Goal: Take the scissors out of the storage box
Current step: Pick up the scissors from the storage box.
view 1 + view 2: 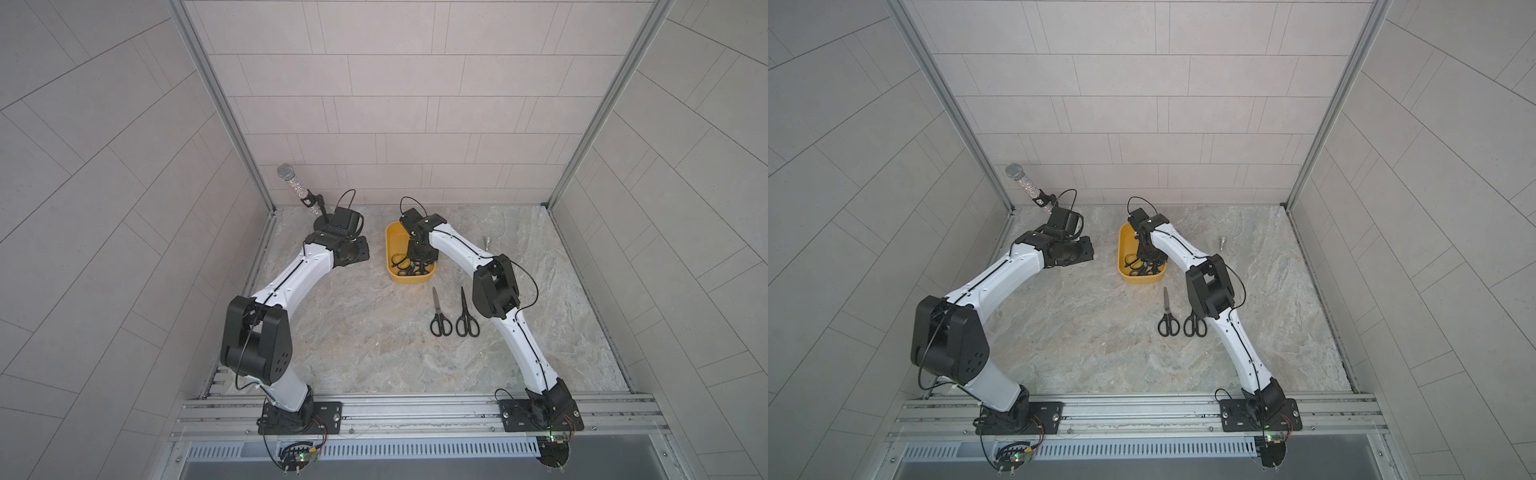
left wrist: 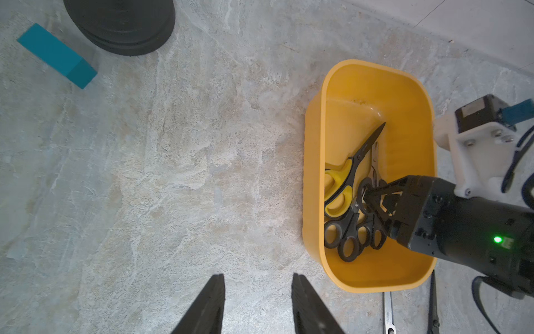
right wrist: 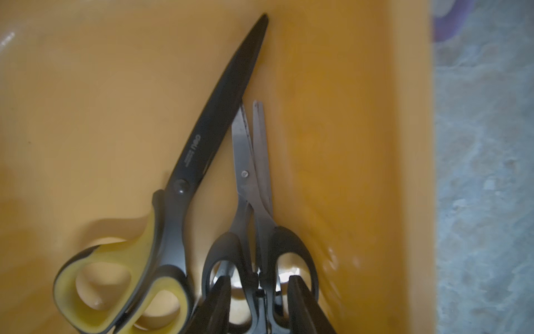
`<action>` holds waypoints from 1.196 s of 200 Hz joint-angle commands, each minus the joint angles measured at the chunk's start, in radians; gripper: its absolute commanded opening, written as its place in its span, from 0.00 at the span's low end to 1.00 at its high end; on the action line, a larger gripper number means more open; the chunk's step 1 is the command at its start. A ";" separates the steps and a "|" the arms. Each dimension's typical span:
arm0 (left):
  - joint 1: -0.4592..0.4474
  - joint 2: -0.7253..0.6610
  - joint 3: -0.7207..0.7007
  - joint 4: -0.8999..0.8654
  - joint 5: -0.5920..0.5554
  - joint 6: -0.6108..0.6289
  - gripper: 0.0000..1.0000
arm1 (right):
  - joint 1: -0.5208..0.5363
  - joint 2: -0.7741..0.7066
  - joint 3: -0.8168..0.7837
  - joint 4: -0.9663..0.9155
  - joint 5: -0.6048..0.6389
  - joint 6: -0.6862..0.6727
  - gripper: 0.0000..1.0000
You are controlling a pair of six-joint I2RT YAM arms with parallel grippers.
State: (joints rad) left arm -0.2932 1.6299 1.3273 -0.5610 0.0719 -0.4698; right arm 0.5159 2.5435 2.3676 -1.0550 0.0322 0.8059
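The mustard-yellow storage box (image 1: pixel 409 279) (image 1: pixel 1142 279) (image 2: pixel 313 173) sits on the table at the back centre. Inside it lie yellow-and-black-handled scissors (image 2: pixel 341 185) (image 3: pixel 161 231), silver-bladed scissors with black loops (image 3: pixel 248 162), and more black-handled pairs (image 2: pixel 349 240). My right gripper (image 1: pixel 419 266) (image 2: pixel 372 205) (image 3: pixel 258 279) reaches into the box. One finger stands in each loop of the silver-bladed pair, the jaws apart around the handles' middle. Two pairs of scissors (image 1: pixel 439 316) (image 1: pixel 466 318) lie on the table in front of the box. My left gripper (image 2: pixel 258 276) (image 1: pixel 353 251) hovers open and empty to the left of the box.
A glittery microphone (image 1: pixel 291 178) leans on a stand at the back left, with its round black base (image 2: pixel 121 23) near my left arm. A teal block (image 2: pixel 57 55) lies beside that base. A small silver object (image 1: pixel 485 241) stands right of the box.
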 commanded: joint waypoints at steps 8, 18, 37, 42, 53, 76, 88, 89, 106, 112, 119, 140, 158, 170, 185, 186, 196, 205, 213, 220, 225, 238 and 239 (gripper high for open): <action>0.011 -0.026 -0.001 0.002 0.007 0.017 0.44 | -0.008 0.041 -0.005 -0.008 -0.010 -0.007 0.35; 0.012 -0.023 0.002 0.001 0.008 0.017 0.44 | -0.012 0.044 -0.009 -0.005 -0.025 -0.003 0.34; 0.014 -0.025 0.003 0.000 0.009 0.019 0.44 | -0.015 0.053 -0.010 -0.002 -0.040 -0.001 0.33; 0.014 -0.025 0.003 -0.002 0.010 0.019 0.44 | -0.017 0.056 -0.009 -0.002 -0.044 -0.001 0.33; 0.018 -0.030 -0.002 -0.004 0.008 0.020 0.43 | -0.019 0.064 -0.009 -0.003 -0.050 -0.001 0.33; 0.030 -0.042 -0.014 -0.002 0.010 0.018 0.43 | -0.022 0.079 -0.003 -0.008 -0.078 -0.003 0.31; 0.040 -0.047 -0.020 0.002 0.015 0.015 0.43 | -0.022 0.086 0.002 -0.013 -0.089 -0.010 0.24; 0.041 -0.047 -0.020 0.001 0.015 0.015 0.43 | -0.021 0.087 0.001 -0.013 -0.090 -0.010 0.24; 0.052 -0.050 -0.023 0.006 0.022 0.012 0.43 | -0.022 0.090 -0.004 -0.017 -0.094 -0.019 0.15; 0.055 -0.050 -0.023 0.006 0.023 0.011 0.43 | -0.022 0.089 -0.007 -0.017 -0.095 -0.022 0.14; 0.058 -0.050 -0.023 0.006 0.023 0.011 0.43 | -0.021 0.089 -0.008 -0.019 -0.093 -0.025 0.12; 0.063 -0.048 -0.022 0.012 0.029 0.007 0.43 | -0.022 0.084 -0.006 -0.012 -0.091 -0.038 0.08; 0.066 -0.046 -0.021 0.012 0.032 0.007 0.43 | -0.022 0.074 0.001 -0.007 -0.080 -0.060 0.03; 0.066 -0.045 -0.022 0.012 0.031 0.007 0.43 | -0.021 0.061 0.011 -0.007 -0.066 -0.080 0.00; 0.065 -0.044 -0.022 0.012 0.029 0.007 0.43 | -0.021 0.035 0.020 -0.005 -0.054 -0.100 0.00; 0.066 -0.044 -0.022 0.013 0.029 0.007 0.43 | -0.022 0.034 0.021 -0.004 -0.053 -0.102 0.00; 0.066 -0.043 -0.020 0.012 0.030 0.007 0.43 | -0.020 0.017 0.028 -0.006 -0.047 -0.113 0.00; 0.065 -0.039 -0.017 0.012 0.031 0.008 0.43 | -0.020 0.004 0.034 -0.011 -0.042 -0.123 0.00; 0.064 -0.039 -0.017 0.013 0.029 0.008 0.43 | -0.018 -0.006 0.036 -0.016 -0.044 -0.127 0.00; 0.066 -0.037 -0.016 0.013 0.027 0.007 0.43 | -0.019 -0.014 0.035 -0.018 -0.050 -0.130 0.00; 0.066 -0.037 -0.015 0.015 0.027 0.008 0.43 | -0.018 -0.021 0.036 -0.022 -0.054 -0.131 0.00; 0.066 -0.033 -0.010 0.015 0.026 0.007 0.43 | -0.015 -0.037 0.035 -0.023 -0.061 -0.133 0.00; 0.066 -0.033 -0.010 0.016 0.026 0.008 0.43 | -0.015 -0.039 0.035 -0.024 -0.061 -0.134 0.00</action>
State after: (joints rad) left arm -0.2314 1.6085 1.3167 -0.5514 0.1040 -0.4702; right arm 0.4965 2.5679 2.3863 -1.0325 -0.0364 0.7002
